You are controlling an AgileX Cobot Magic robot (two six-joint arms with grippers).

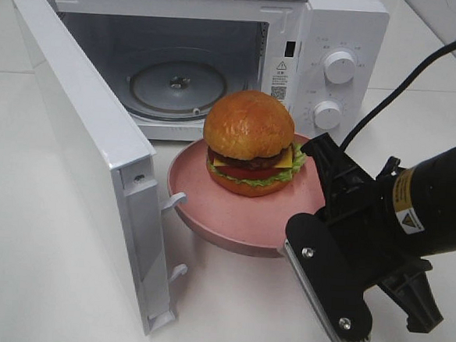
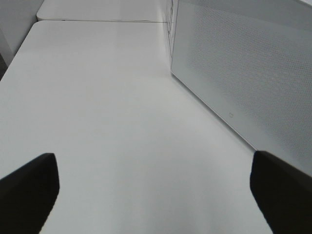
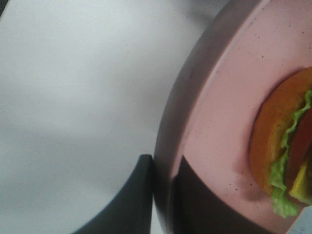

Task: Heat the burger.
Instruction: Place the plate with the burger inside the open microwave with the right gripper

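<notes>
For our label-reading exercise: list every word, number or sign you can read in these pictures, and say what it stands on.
No word or number is legible.
Sticker on the microwave front: warning triangle, square code; print too small.
Marks around the upper knob and lower knob: too small.
Yellow label on the right arm: warning triangle; text blurred.
Wrist views: none.

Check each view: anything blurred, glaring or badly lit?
Exterior high: sharp, evenly lit, burger and microwave crisp. Left wrist: soft, washed-out white table, left fingers dark blurs. Right wrist: plate rim close and blurred, right fingers in shadow.
</notes>
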